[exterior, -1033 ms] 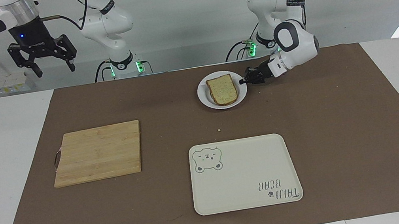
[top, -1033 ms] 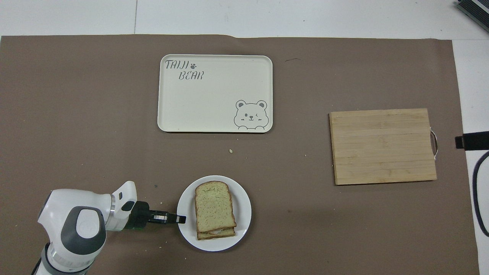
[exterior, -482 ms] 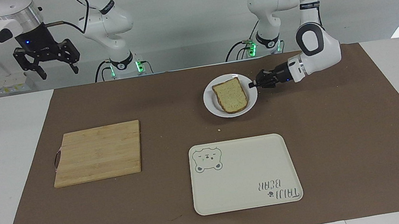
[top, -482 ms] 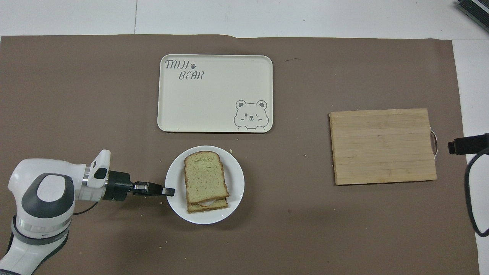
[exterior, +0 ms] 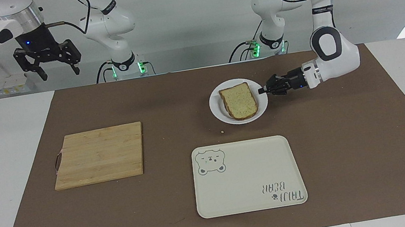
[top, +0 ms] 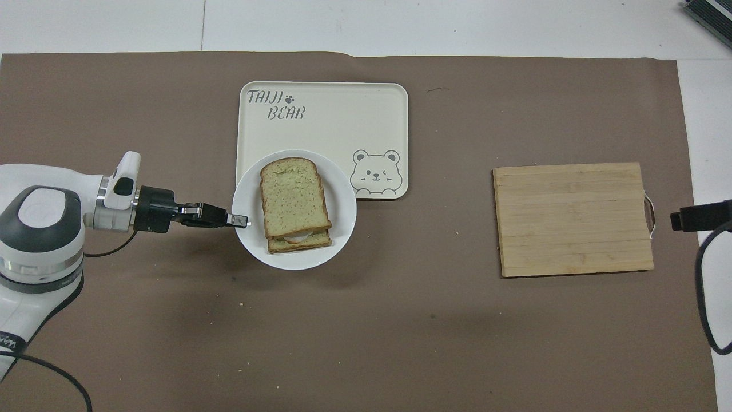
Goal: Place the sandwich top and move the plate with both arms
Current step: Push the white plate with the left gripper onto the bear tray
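Observation:
The small white plate (exterior: 217, 108) carries a stacked sandwich, with the sandwich top (exterior: 239, 100), a pale slice with brown crust, lying on it. My left gripper (exterior: 264, 90) is shut on the plate's rim at the left arm's end and holds it lifted over the brown mat, just short of the tray. In the overhead view the plate (top: 343, 212) and the sandwich top (top: 293, 196) overlap the tray's corner. My right gripper (exterior: 60, 74) is open and empty, waiting high above the right arm's end of the table.
A cream tray with a bear drawing (exterior: 247, 175) lies farther from the robots than the plate; it also shows in the overhead view (top: 331, 126). A wooden cutting board (exterior: 98, 155) lies toward the right arm's end. A crumb (exterior: 221, 131) lies on the mat.
My left gripper has carried the plate with the sandwich away from the robots, toward the tray, and lifted it. The right arm stayed almost still.

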`<state>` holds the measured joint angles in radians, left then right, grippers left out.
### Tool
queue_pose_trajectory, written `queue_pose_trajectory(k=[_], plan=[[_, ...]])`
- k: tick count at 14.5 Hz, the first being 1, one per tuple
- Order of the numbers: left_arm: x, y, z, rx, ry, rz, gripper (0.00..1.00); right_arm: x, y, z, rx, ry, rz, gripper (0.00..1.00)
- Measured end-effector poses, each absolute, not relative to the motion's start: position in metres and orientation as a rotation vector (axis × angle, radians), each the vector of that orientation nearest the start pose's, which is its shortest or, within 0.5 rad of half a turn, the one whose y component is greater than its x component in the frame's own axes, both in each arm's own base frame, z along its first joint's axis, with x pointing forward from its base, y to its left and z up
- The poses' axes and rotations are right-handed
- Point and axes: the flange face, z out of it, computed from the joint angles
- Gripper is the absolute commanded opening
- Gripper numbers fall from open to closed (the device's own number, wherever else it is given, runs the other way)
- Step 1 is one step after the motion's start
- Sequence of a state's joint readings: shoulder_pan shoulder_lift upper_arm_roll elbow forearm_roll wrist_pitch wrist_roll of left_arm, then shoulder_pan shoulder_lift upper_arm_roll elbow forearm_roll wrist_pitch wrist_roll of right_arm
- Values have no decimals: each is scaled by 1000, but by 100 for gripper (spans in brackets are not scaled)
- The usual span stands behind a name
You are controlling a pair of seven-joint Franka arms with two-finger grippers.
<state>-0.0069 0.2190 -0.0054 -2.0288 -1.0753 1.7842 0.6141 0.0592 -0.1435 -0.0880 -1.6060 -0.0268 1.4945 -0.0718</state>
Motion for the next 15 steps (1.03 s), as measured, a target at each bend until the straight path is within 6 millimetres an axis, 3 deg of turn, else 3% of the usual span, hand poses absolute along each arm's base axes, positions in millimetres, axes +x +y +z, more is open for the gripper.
queue_pose_trajectory(k=[8, 10, 15], plan=[[680, -122, 305, 2062, -173, -87, 0, 500, -21, 677, -3156, -65, -49, 100], [693, -128, 297, 2076, -159, -72, 0, 500, -21, 677, -3156, -65, -49, 100], [693, -134, 272, 2134, -168, -103, 0, 500, -21, 677, -3156, -65, -49, 100]])
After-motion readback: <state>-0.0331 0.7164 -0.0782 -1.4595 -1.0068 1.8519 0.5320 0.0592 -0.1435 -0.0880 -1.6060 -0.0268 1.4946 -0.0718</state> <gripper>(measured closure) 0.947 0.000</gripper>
